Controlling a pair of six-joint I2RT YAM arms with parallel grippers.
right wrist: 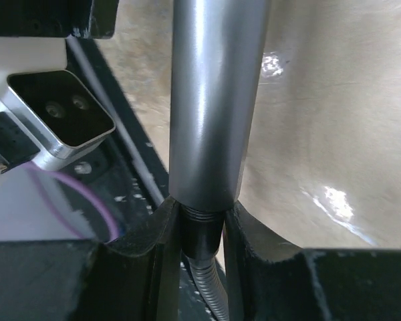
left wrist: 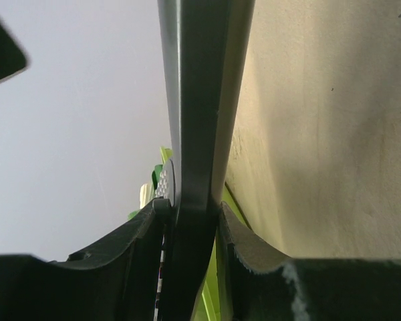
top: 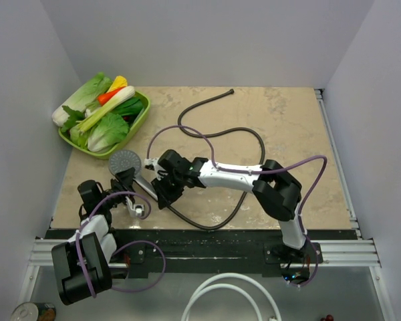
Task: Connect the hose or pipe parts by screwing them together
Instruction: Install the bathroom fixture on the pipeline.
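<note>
The shower-head handle [left wrist: 200,100] is pinched in the left tool [left wrist: 187,215] over the desk [top: 301,147] near its left front; the hose nut [right wrist: 200,235] at the handle's end is clamped by the right tool [right wrist: 201,219].

In the left wrist view, the handle [left wrist: 200,134] largely hides the shower-head disc [left wrist: 163,184].

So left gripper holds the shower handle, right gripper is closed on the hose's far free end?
No. The right wrist view shows the right gripper closed on the hose nut at the shower handle's base; the free end lies by the table's far edge. The left gripper does hold the handle.
</note>
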